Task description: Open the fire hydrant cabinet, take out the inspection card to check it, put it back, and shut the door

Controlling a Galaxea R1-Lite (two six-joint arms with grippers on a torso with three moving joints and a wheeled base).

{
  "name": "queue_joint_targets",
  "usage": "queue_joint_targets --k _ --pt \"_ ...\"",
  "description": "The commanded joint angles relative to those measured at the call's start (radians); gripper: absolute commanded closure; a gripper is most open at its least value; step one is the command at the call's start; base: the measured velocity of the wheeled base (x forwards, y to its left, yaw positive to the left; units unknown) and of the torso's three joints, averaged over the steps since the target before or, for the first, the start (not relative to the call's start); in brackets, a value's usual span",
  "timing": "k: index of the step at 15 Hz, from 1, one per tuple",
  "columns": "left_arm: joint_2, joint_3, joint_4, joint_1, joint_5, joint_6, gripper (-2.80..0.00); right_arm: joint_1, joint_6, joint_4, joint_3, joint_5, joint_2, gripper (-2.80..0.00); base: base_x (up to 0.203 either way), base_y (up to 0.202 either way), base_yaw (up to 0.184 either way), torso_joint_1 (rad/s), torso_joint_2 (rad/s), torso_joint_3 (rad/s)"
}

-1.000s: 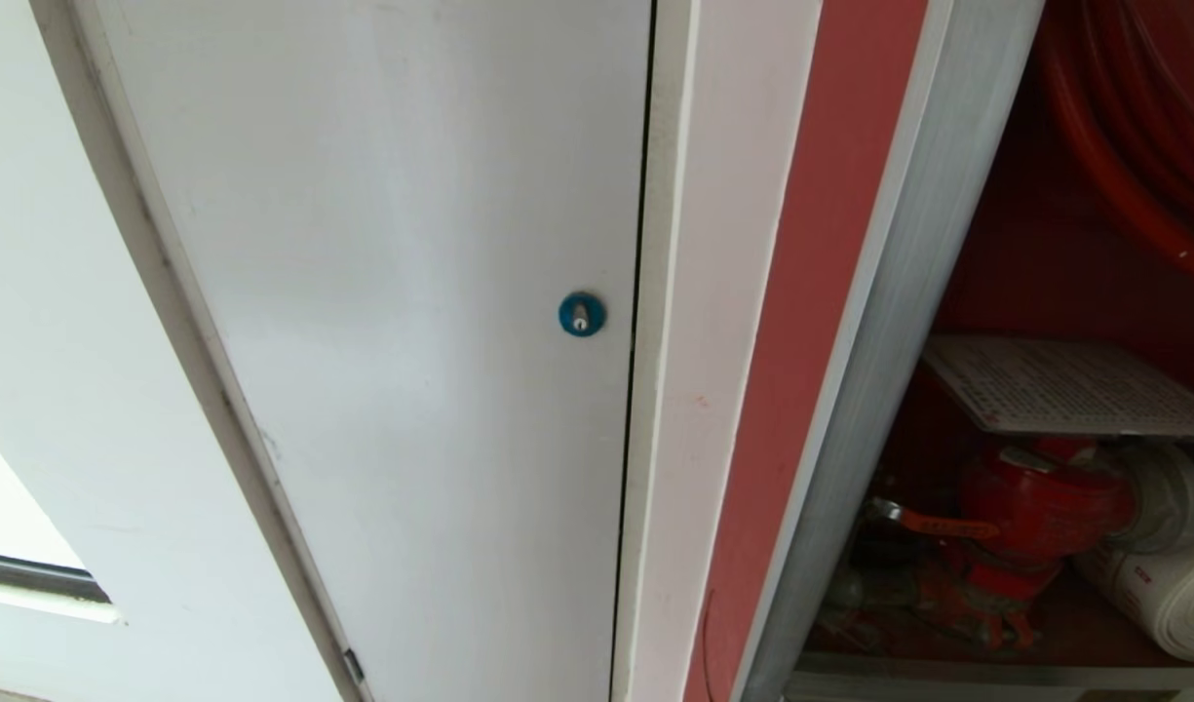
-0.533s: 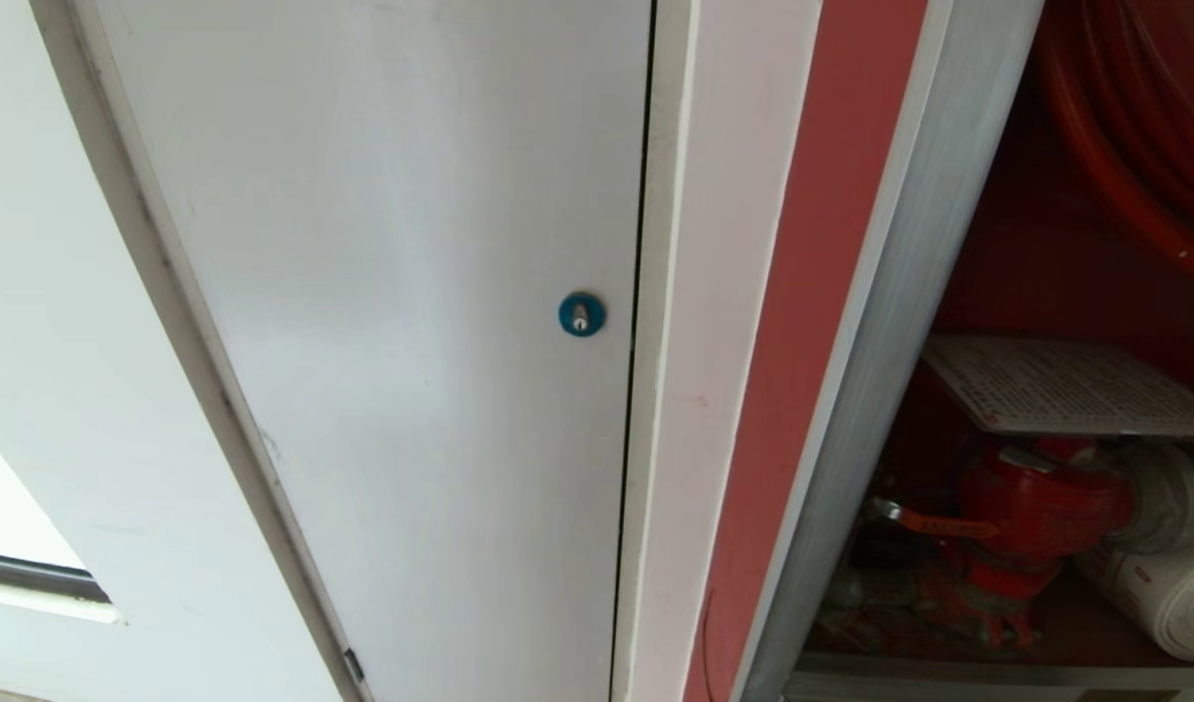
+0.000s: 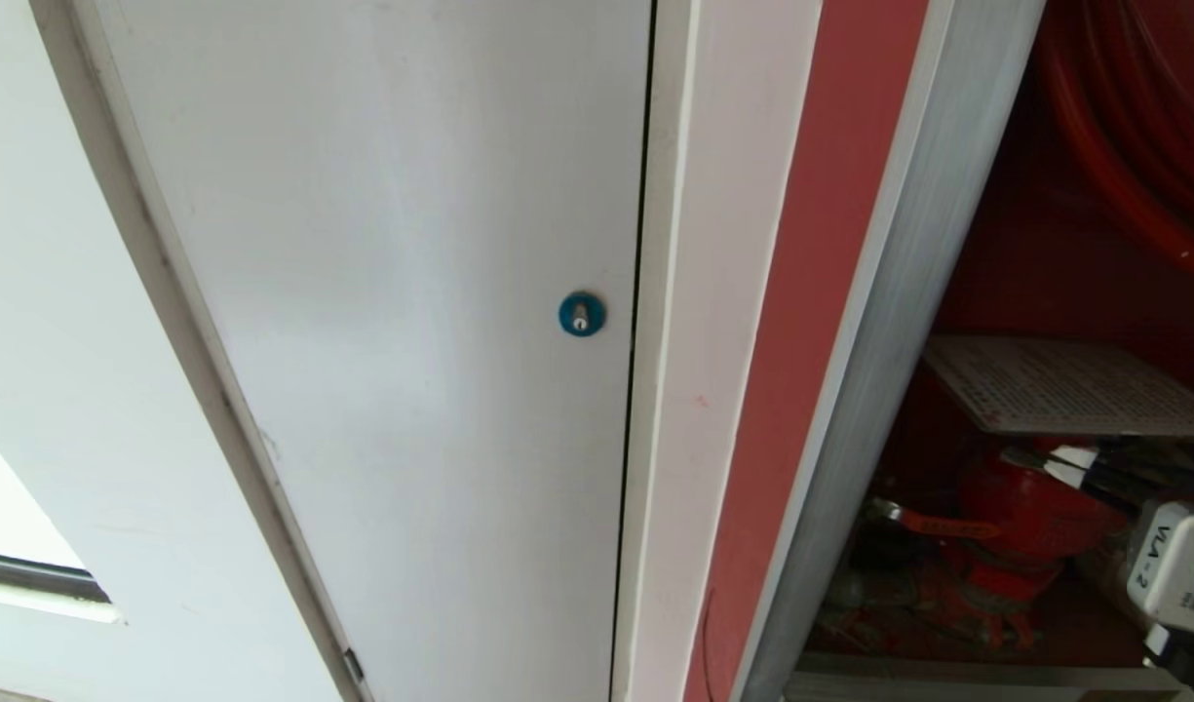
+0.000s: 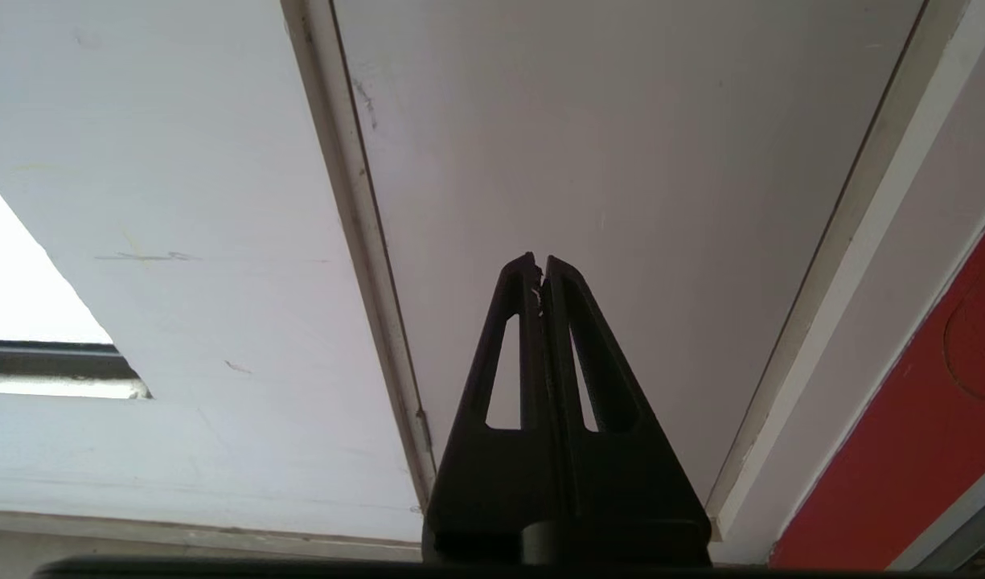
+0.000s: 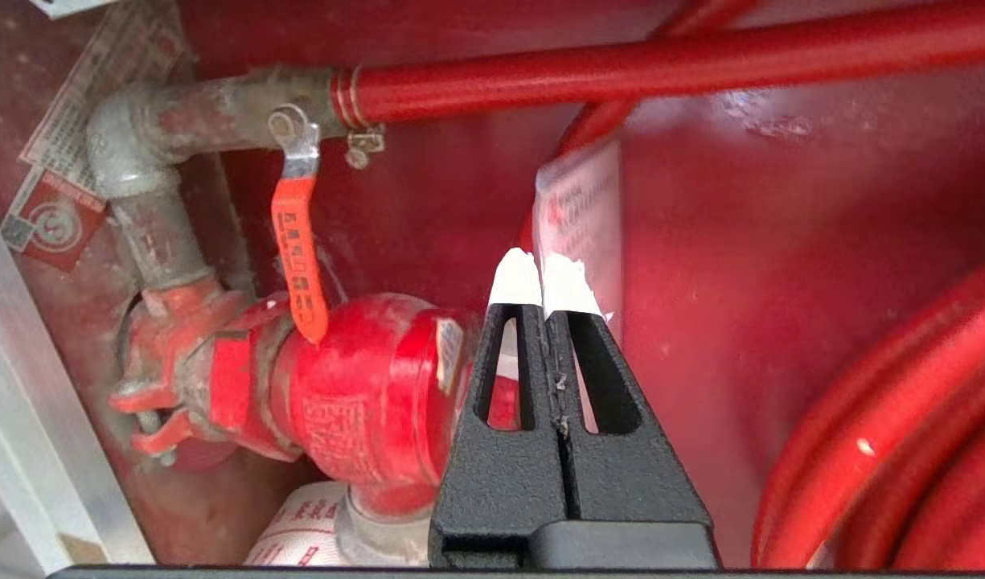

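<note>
Head cam: I'm mostly looking at the plain white door [image 3: 382, 322] with its round blue lock [image 3: 581, 314]. The open fire hydrant cabinet [image 3: 908, 292] sits at 3 o'clock, its silver frame edge running diagonally. Inside it, the inspection card [image 3: 1064, 385] lies flat above the red hydrant valve [image 3: 1030, 512], toward 4 o'clock. My right gripper [image 3: 1069, 460] pokes in from the 4 o'clock corner, white-taped tips just under the card's near edge; I can't tell if they touch it.

Right wrist cam gives what the head cam doesn't: the right gripper [image 5: 540, 277] has its fingers pressed together, holding nothing, deep in the red interior. Ahead of the tips is a sleeved white card [image 5: 580, 217] with red print, seen edge-on against the back wall. At 9 o'clock there: the valve [image 5: 355, 402], an orange lever handle [image 5: 297, 257], a grey pipe elbow [image 5: 130, 161]. A red pipe [image 5: 661, 68] crosses at 12, red hose coils [image 5: 886, 450] at 4, a white rolled hose [image 5: 299, 527] at 7.

Left wrist cam: left gripper [image 4: 539, 265] parked, fingers together, facing the white door [image 4: 621, 201], not in the head view.

The cabinet's glass door isn't in any view.
</note>
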Motion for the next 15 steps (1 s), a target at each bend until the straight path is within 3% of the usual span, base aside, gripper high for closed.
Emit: queue_joint_targets --k 1,5,6,15 --pt "0.0 0.014 0.0 0.0 0.0 0.0 0.0 0.021 -0.007 -0.003 0.001 -0.027 0.043 0.0 0.0 0.0 0.0 0.0 0.0 0.0" --pt "0.0 0.014 0.0 0.001 0.0 0.0 0.0 0.021 -0.02 -0.003 -0.004 -0.068 0.047 0.0 0.0 0.0 0.0 0.0 0.0 0.0" --pt "0.0 0.014 0.0 0.0 0.0 0.0 0.0 0.021 -0.02 -0.003 -0.004 -0.069 0.05 -2.8 0.0 0.0 0.0 0.0 0.0 0.0" --pt "0.0 0.014 0.0 0.0 0.0 0.0 0.0 0.019 -0.028 -0.151 -0.014 -0.161 0.182 -2.8 0.0 0.0 0.0 0.0 0.0 0.0"
